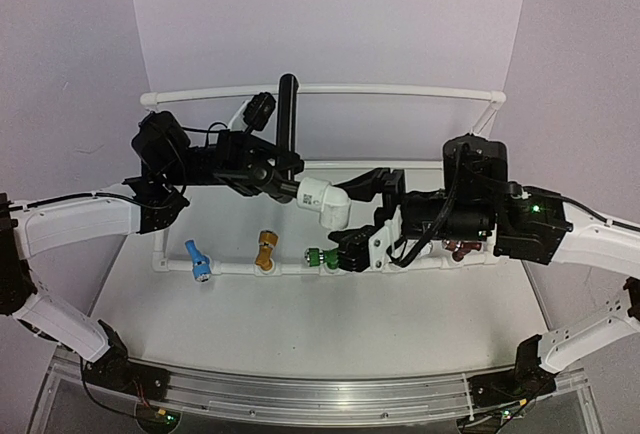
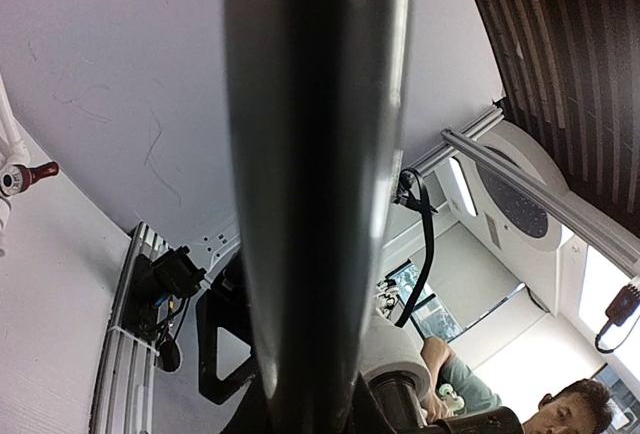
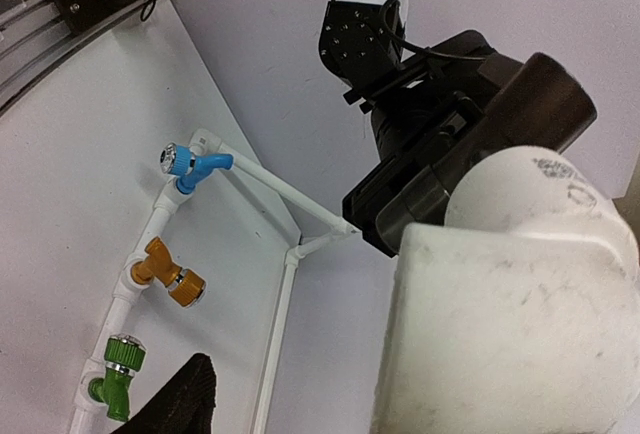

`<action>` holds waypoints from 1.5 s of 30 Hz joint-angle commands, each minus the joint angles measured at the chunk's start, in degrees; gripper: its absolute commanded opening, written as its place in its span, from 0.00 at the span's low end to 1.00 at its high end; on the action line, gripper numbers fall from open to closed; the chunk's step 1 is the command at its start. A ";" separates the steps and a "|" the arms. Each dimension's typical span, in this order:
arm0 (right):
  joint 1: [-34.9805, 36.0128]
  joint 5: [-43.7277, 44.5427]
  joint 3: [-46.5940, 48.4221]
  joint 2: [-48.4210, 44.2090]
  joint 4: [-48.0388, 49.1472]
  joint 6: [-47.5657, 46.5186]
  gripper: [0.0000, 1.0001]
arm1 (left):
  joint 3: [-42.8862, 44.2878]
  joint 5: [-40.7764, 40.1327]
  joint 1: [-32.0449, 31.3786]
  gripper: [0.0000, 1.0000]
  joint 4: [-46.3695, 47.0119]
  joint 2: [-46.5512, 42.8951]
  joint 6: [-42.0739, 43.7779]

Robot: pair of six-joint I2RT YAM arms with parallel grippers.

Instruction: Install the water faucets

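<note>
My left gripper [image 1: 266, 176] is shut on the dark water faucet's body, held in the air over the pipe frame. The faucet's long lever handle [image 1: 288, 114] points straight up and fills the middle of the left wrist view as the handle [image 2: 315, 184]. A white elbow fitting [image 1: 326, 203] sits on the faucet's right end, and the fitting [image 3: 520, 314] looms large in the right wrist view. My right gripper [image 1: 354, 218] stands open beside that fitting. One dark fingertip [image 3: 185, 399] shows at the lower left, apart from the fitting. The other finger is hidden behind the fitting.
A white PVC pipe frame [image 1: 400, 91] stands on the table. Its front rail carries a blue faucet [image 1: 197, 262], a yellow faucet [image 1: 265, 251], a green faucet [image 1: 315, 256] and a dark red one [image 1: 462, 249] under my right arm. An aluminium rail [image 1: 300, 394] runs along the near edge.
</note>
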 commanded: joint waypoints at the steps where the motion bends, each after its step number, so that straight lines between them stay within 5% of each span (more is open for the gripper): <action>1: -0.25 -1.54 0.98 -0.43 1.42 2.20 0.66 | 2.54 -3.33 0.12 0.00 7.80 -1.33 -2.20; 18: 1.26 -8.74 -0.32 -3.52 3.12 3.15 0.77 | 3.24 -9.50 0.21 0.00 4.74 0.89 -0.88; 34: 1.84 -2.55 -3.80 -2.58 3.87 7.54 0.84 | 3.20 -8.43 0.21 0.00 14.66 1.51 -7.94; 45: 2.12 -7.98 -3.70 -3.82 4.84 8.92 0.91 | 1.27 -11.94 0.21 0.00 13.93 1.84 -7.05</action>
